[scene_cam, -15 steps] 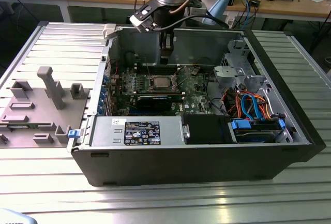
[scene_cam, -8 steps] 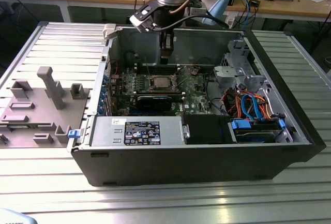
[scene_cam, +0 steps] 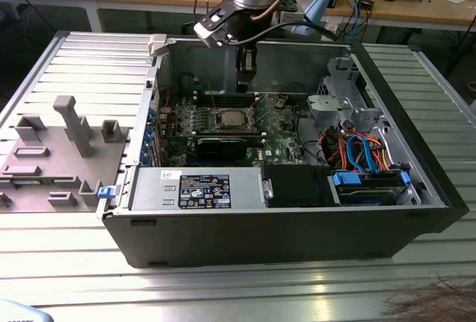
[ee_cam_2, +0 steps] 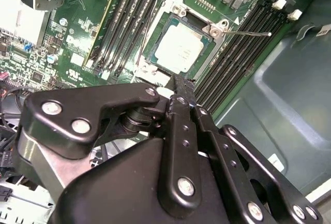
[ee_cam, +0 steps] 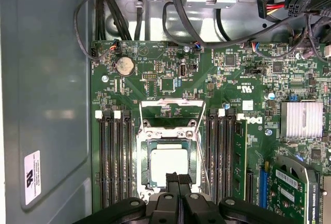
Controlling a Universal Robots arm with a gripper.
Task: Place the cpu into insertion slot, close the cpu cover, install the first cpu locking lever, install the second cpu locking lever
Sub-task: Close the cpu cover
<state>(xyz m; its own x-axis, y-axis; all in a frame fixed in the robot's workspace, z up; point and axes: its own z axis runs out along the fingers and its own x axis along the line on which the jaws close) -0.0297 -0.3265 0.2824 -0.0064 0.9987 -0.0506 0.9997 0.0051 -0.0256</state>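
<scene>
- A robot arm reaches down into an open computer case (scene_cam: 297,233) that lies on its side on a slatted metal table (scene_cam: 416,277).
- The gripper (ee_cam: 179,180) has its two black jaws pressed together, with nothing between them.
- The fingertips (ee_cam_2: 178,85) hang over the socket side nearer to the cover's hinge. I cannot tell whether they touch it.
- The cpu (ee_cam: 166,164), a silvery square chip, lies flat inside the insertion slot (ee_cam: 150,154) with its metal top bare.
- The slot sits on the green motherboard (ee_cam: 155,69) between two banks of long black memory slots (ee_cam: 111,157). In the exterior view this is toward the case's back wall.
- The cpu cover (ee_cam: 171,102), a thin silvery frame, is swung open away from the chip, and green board shows through its window.
- A thin wire locking lever (ee_cam_2: 248,33) juts out from one socket corner, over the memory slots.
</scene>
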